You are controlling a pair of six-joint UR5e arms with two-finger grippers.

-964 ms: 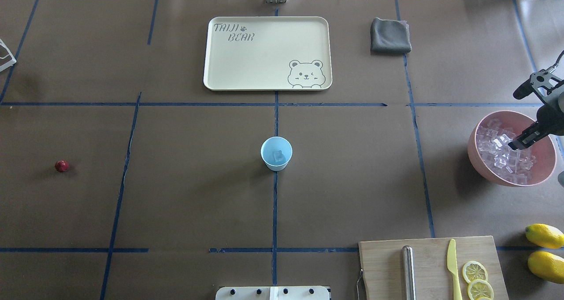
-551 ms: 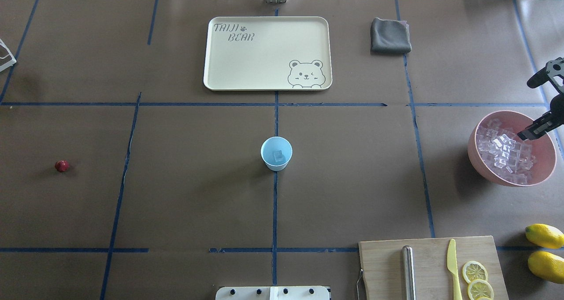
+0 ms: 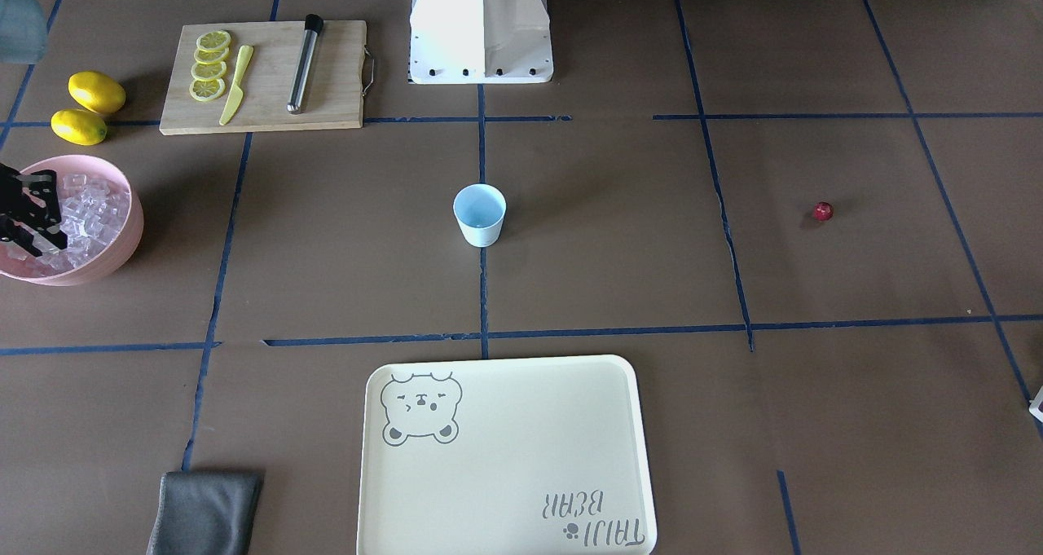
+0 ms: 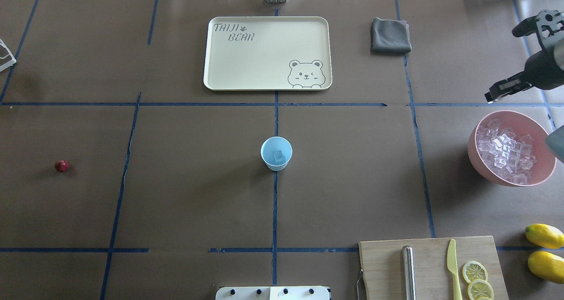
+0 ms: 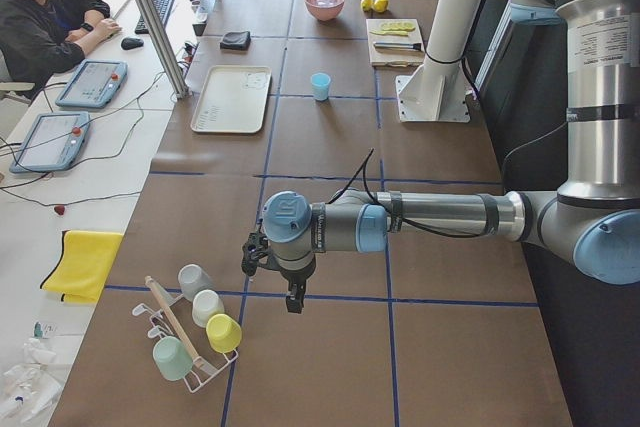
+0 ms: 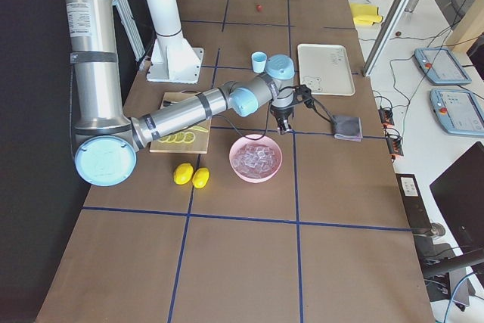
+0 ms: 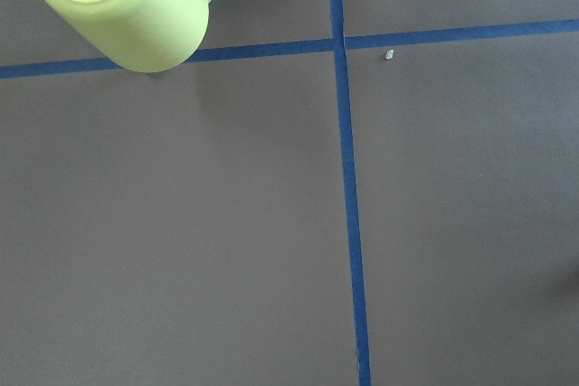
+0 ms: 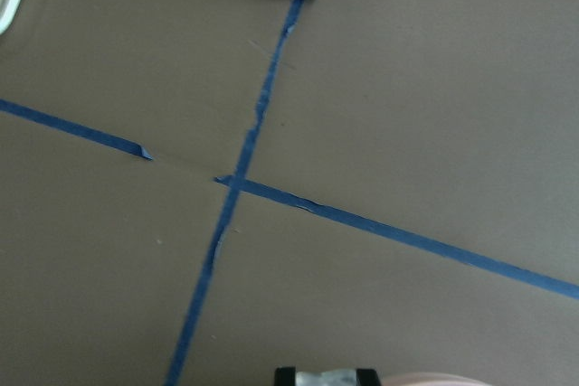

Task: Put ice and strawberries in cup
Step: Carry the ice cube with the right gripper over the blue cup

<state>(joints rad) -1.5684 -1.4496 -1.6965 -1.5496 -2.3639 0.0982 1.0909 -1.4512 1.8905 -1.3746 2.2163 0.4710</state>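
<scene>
The light blue cup (image 4: pixel 276 153) stands at the table's centre with one clear ice cube (image 4: pixel 278 156) inside. More ice (image 4: pixel 504 152) fills the pink bowl (image 4: pixel 473 154) at the right. My right gripper (image 4: pixel 492 96) hangs raised just beyond the bowl's far rim. In the right wrist view its tips are shut on a small clear ice cube (image 8: pixel 324 377). The dark red strawberry (image 4: pixel 61 166) lies alone at the far left. My left gripper (image 5: pixel 290 299) shows only in the exterior left view, far from the cup, and is empty, but I cannot tell whether it is open.
A cream tray (image 4: pixel 211 53) and a grey cloth (image 4: pixel 390 35) lie at the far side. A cutting board (image 4: pixel 383 264) with knife, metal rod and lemon slices sits near right, two lemons (image 4: pixel 545 251) beside it. A rack of cups (image 5: pixel 195 332) stands by the left gripper.
My right gripper has lifted out of the ice bowl and moved toward the table's far side. The cup, strawberry and left arm have not moved.
</scene>
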